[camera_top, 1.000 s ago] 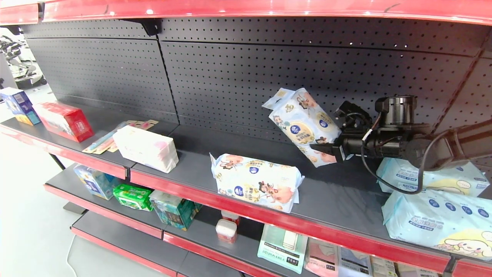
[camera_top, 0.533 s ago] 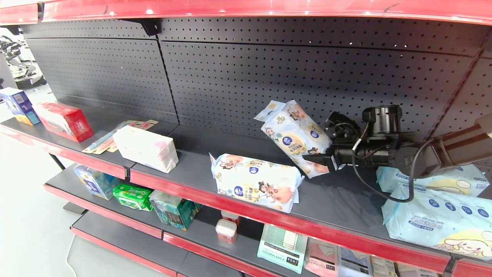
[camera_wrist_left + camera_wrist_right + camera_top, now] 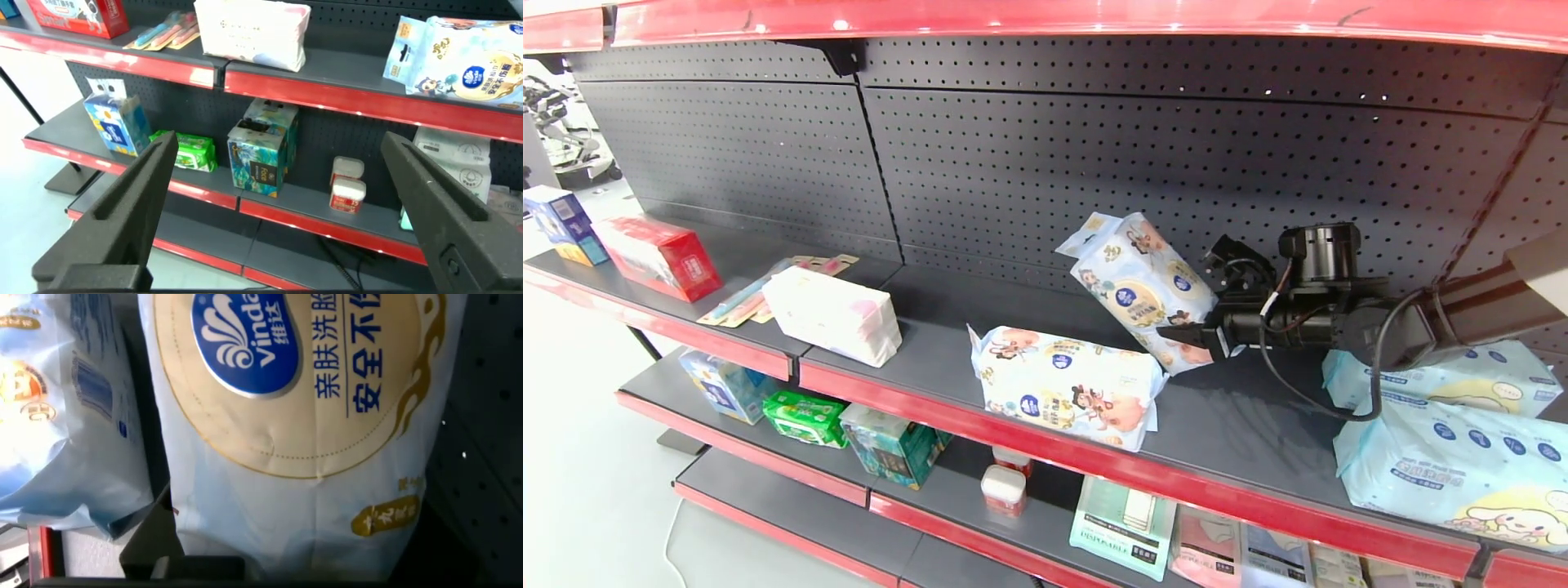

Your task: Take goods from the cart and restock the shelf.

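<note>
A pack of tissues with cartoon print hangs tilted just above the middle shelf board, close to the pegboard back. My right gripper is shut on its lower end. The right wrist view shows the same pack pressed close, with a dark finger at its edge. A second pack of the same kind lies flat near the shelf's red front edge, just ahead of the held one. My left gripper is open and holds nothing, out in front of the lower shelves.
A white tissue pack, toothbrush cards, a red box and a blue box sit further left. Two pale blue packs lie at the right. Small goods fill the lower shelves.
My right gripper has carried the held pack left and down, nearer the shelf board and the pack lying there. Nothing else has moved.
</note>
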You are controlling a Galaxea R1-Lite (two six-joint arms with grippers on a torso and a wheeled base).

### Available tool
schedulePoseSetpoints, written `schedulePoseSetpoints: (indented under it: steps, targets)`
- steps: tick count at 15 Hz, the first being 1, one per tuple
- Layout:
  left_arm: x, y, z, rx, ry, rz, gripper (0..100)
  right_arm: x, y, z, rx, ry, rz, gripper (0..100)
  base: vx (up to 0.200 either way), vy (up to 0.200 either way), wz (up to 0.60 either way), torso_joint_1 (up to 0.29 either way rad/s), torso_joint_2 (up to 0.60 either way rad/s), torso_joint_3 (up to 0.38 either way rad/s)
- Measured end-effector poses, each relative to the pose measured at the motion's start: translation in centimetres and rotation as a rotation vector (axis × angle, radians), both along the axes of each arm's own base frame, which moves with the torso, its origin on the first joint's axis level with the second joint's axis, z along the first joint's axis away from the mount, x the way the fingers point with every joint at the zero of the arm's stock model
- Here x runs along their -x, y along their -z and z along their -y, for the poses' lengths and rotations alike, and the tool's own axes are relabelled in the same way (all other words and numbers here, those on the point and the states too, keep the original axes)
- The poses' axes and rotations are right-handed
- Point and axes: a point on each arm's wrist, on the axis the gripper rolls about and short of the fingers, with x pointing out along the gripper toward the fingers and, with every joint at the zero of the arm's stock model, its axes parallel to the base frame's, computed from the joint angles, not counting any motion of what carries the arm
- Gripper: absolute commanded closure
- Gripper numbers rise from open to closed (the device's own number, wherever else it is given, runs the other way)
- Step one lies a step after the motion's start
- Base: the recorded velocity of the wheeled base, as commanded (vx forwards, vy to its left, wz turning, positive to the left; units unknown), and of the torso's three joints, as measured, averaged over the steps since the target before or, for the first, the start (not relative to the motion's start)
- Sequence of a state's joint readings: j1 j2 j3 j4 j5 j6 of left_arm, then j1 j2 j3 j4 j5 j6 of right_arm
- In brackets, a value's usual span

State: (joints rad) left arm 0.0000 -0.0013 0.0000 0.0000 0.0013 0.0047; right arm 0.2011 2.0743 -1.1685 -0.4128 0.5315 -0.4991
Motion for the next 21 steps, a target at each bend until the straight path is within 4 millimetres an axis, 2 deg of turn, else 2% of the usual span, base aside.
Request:
schedulePoseSetpoints:
  steps: [8, 21]
  targets:
    - [0.0, 0.0, 0.0, 0.0, 0.0, 0.0, 0, -1.1, 0.2, -0.9, -0.059, -0.078, -0.01, 100, 0.0, 0.0, 0.0, 0.0, 0.0, 0.0]
    - [0.0, 0.0, 0.0, 0.0, 0.0, 0.0, 0, -1.2, 0.7, -0.9, -0.055, -0.081, -0.018, 100, 0.0, 0.0, 0.0, 0.0, 0.0, 0.0]
